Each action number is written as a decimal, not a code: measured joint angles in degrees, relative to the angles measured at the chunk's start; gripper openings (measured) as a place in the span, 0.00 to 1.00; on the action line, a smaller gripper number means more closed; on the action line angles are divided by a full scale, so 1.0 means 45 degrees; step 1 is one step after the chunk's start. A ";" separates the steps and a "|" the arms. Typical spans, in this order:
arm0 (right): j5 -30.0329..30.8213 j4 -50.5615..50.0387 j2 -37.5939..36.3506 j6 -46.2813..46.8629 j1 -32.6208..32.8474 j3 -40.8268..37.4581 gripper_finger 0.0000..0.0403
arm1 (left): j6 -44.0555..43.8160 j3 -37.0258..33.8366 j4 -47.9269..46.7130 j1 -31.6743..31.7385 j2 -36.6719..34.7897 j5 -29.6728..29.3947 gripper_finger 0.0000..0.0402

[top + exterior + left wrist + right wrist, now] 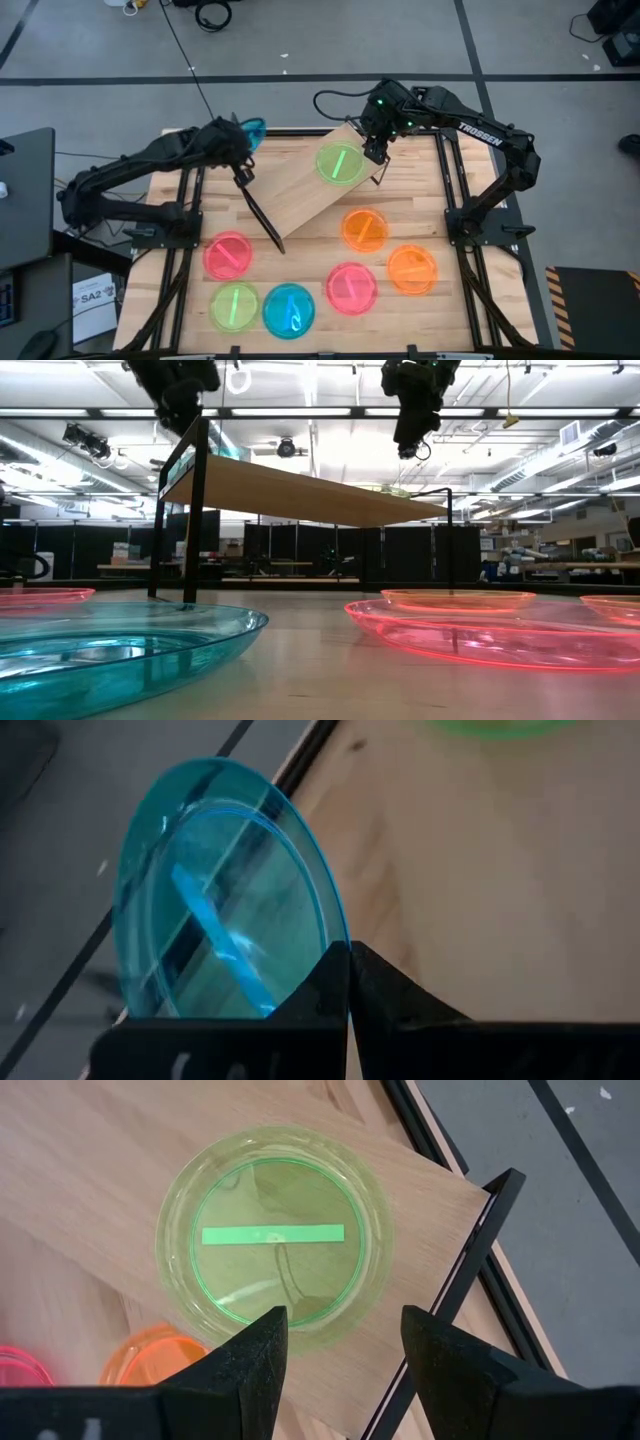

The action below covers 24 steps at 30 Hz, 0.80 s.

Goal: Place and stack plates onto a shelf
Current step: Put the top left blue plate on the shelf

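Over the shelf's [300, 185] left end, left gripper [243, 140] is clamped on a blue plate [252, 128] by its rim; lower it flat before letting go. Right gripper [373, 152] hangs open by the green plate [339, 162] on the board. Count: eight plates visible, one shelf.

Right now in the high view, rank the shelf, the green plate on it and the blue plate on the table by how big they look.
1. Shelf.
2. Green plate and blue plate: they look alike, so no ranking between them.
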 joint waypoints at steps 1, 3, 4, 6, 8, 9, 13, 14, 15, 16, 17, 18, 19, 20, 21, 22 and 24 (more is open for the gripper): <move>0.0000 0.0005 0.0000 0.0000 -0.0003 0.0000 0.51 | 0.0009 0.0000 0.0174 -0.0308 0.0018 0.0000 0.01; 0.0000 0.0005 0.0000 0.0005 0.0000 -0.0004 0.51 | 0.0005 0.0000 0.0464 -0.0921 0.0020 0.0010 0.01; 0.0000 0.0001 0.0000 0.0005 -0.0004 -0.0004 0.51 | 0.0003 0.0000 0.0660 -0.1214 0.0020 0.0009 0.01; 0.0000 0.0002 0.0000 0.0005 0.0000 -0.0002 0.51 | 0.0000 0.0000 0.0906 -0.1773 0.0020 0.0012 0.01; 0.0000 0.0003 0.0000 0.0005 0.0000 -0.0005 0.51 | -0.0005 0.0000 0.1061 -0.2280 0.0020 0.0011 0.01; 0.0000 0.0002 0.0000 0.0005 0.0000 -0.0003 0.51 | -0.0005 0.0000 0.1147 -0.2543 0.0020 0.0010 0.01; 0.0000 0.0001 0.0000 0.0334 0.0000 -0.0005 0.51 | -0.0005 0.0000 0.1546 -0.3583 0.0020 0.0000 0.01; 0.0000 0.0001 0.0000 0.0397 -0.0003 -0.0005 0.51 | -0.0005 0.0000 0.1694 -0.3825 0.0020 0.0000 0.01; 0.0000 0.0001 0.0000 0.0423 -0.0002 -0.0005 0.51 | -0.0007 0.0000 0.1864 -0.4077 0.0020 0.0007 0.01; 0.0000 0.0001 0.0000 0.0421 -0.0002 -0.0005 0.51 | -0.0014 0.0000 0.2012 -0.4325 0.0020 0.0010 0.01; 0.0000 0.0001 0.0000 0.0423 0.0000 -0.0005 0.51 | -0.0015 0.0000 0.2173 -0.4551 0.0024 0.0014 0.01; 0.0000 0.0001 0.0000 0.0423 0.0000 -0.0005 0.51 | -0.0014 0.0000 0.2343 -0.4769 0.0022 0.0010 0.01; 0.0000 0.0001 0.0000 0.0423 0.0000 -0.0005 0.51 | -0.0042 0.0000 0.2490 -0.4982 0.0020 0.0010 0.01; 0.0000 0.0001 0.0000 0.0423 -0.0004 -0.0005 0.51 | -0.0126 0.0000 0.2570 -0.5182 0.0024 0.0000 0.01; 0.0000 0.0001 0.0000 0.0423 -0.0005 -0.0005 0.51 | -0.0298 0.0000 0.2619 -0.5349 0.0093 -0.0003 0.01; 0.0000 0.0001 0.0000 0.0423 0.0000 -0.0005 0.51 | -0.0387 0.0003 0.2767 -0.5501 0.0214 -0.0003 0.01; 0.0000 -0.0002 0.0000 0.0423 0.0000 -0.0005 0.51 | -0.0408 -0.0008 0.2752 -0.5785 0.0359 0.0008 0.01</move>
